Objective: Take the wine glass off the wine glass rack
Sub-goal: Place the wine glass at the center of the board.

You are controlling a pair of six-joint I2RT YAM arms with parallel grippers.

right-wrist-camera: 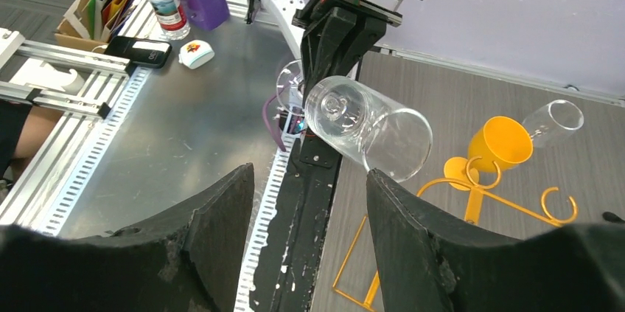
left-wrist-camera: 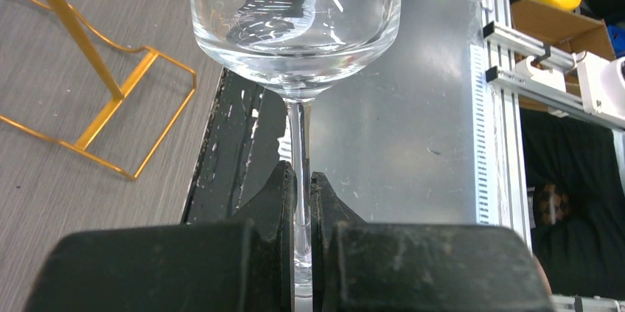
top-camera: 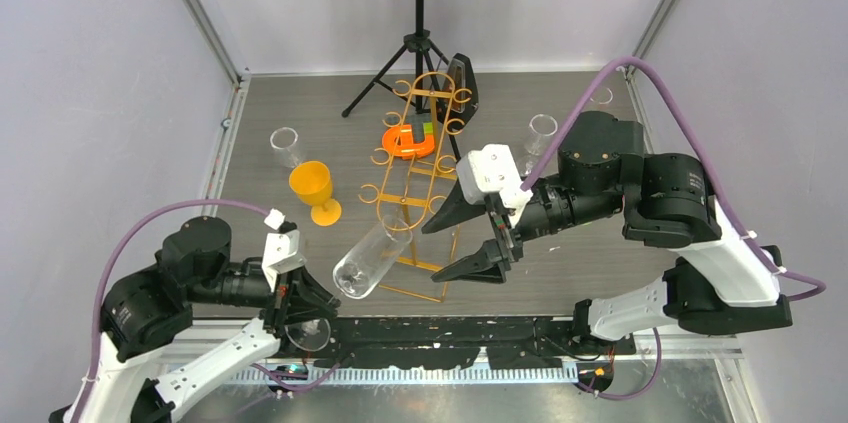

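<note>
Left gripper (left-wrist-camera: 302, 184) jaws pinch the wine glass (top-camera: 372, 261) stem by the wine glass rack (top-camera: 415, 158)'s near end; right gripper (top-camera: 434, 254) jaws gape wide, empty.

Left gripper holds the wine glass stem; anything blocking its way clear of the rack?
Nothing visible does. The wine glass tilts beside the wine glass rack's near end, stem in the left gripper; the open right gripper is at the rack's other side.

Left tool (left-wrist-camera: 302, 183) pinched tight; right tool (top-camera: 438, 253) hangs spread wide.
</note>
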